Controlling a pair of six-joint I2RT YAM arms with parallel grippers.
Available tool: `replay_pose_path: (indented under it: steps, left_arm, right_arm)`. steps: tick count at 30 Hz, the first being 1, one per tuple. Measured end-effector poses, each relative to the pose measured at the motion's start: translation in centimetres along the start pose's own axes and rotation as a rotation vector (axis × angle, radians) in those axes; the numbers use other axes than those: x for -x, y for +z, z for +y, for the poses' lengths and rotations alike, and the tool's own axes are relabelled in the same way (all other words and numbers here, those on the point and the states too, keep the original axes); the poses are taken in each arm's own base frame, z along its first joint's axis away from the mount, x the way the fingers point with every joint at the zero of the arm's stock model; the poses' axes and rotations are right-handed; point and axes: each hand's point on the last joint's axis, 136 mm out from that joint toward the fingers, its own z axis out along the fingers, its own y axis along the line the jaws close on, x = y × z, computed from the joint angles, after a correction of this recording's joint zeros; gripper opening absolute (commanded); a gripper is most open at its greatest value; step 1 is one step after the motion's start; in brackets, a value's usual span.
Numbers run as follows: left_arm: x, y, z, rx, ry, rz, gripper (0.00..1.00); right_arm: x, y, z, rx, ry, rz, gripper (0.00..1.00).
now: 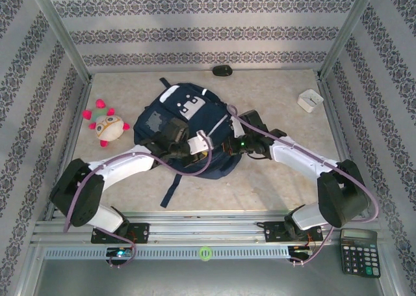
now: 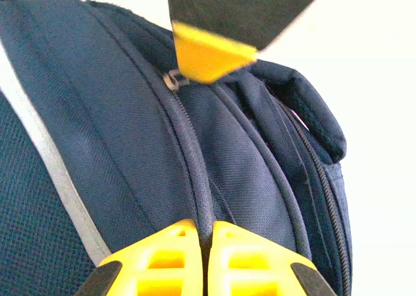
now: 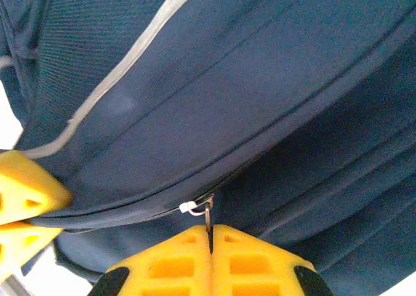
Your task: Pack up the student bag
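In the middle of the surface [image 1: 273, 179] lies the student bag [image 1: 185, 123], and it looks zipped. The left pincer [image 2: 207, 257] pinches its seam [image 2: 195, 179]. The right pincer [image 3: 210, 244] grips the zip tab [image 3: 207, 213]. Packing looks barely begun; a toy [image 1: 107, 128] waits beside the bag.

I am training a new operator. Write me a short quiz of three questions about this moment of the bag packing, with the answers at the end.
1. True or false: the right gripper is shut on the zipper pull of the student bag.
2. Which thing lies on the table to the left of the bag? A) calculator B) plush toy C) white box
3. In one word: is the left gripper, which pinches the bag's zipper seam, open or shut?
Key: 1 true; 2 B; 3 shut.
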Motion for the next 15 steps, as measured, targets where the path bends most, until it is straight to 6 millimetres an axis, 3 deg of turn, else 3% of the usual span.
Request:
replay_pose_path:
  steps: [9,10,12,15]
  left_arm:
    - [-1.9,-2.1,-0.2,-0.091,0.032,0.001,0.0]
    - [-2.0,-2.3,-0.1,-0.09,0.034,0.003,0.1]
    - [-2.2,-2.4,0.1,-0.077,0.027,0.01,0.44]
    - [-2.0,-2.5,0.9,-0.036,-0.031,0.018,0.63]
  right_arm:
    - [-0.5,0.1,-1.2,-0.068,-0.001,-0.051,0.0]
    - [-0.5,0.2,-1.2,-0.068,-0.001,-0.053,0.0]
    - [-0.5,0.3,-1.1,-0.061,-0.005,-0.058,0.0]
    - [-0.6,0.3,-0.8,-0.06,-0.014,-0.058,0.0]
